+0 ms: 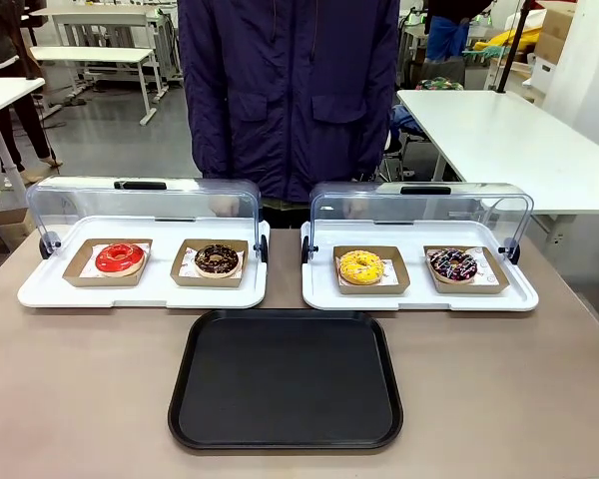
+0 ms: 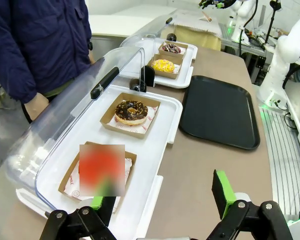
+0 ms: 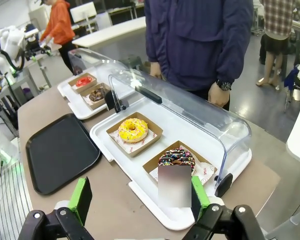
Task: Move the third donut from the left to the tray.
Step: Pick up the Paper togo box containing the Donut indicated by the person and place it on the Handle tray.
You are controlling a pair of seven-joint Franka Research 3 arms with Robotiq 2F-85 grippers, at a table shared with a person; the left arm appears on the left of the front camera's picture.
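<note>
Yellow donut (image 1: 360, 265) sits in its square cardboard holder (image 1: 391, 283) in the right-hand white tray (image 1: 419, 297), in the slot nearer the middle of the desk (image 1: 80, 379), with the clear lid (image 1: 419, 215) raised behind it. The black tray (image 1: 285, 379) lies on the desk just in front of the two white trays, centred, with nothing on it. The right arm is the nearer one. In the right wrist view the donut lies ahead of the right hand (image 3: 141, 197), slightly left of the midline between the fingers, with a sprinkled chocolate donut (image 3: 176, 156) closer in and to the right. The donut is round, so it has no long axis; its holder stands cornerwise to the fingers' line. Right hand is spread wide, holding and touching nothing. Left hand (image 2: 162, 197) is likewise spread and empty, at the far end of the row, well apart from the yellow donut. Judgement: the reach goes forward and down, passing clear of the chocolate donut and the lid.
</note>
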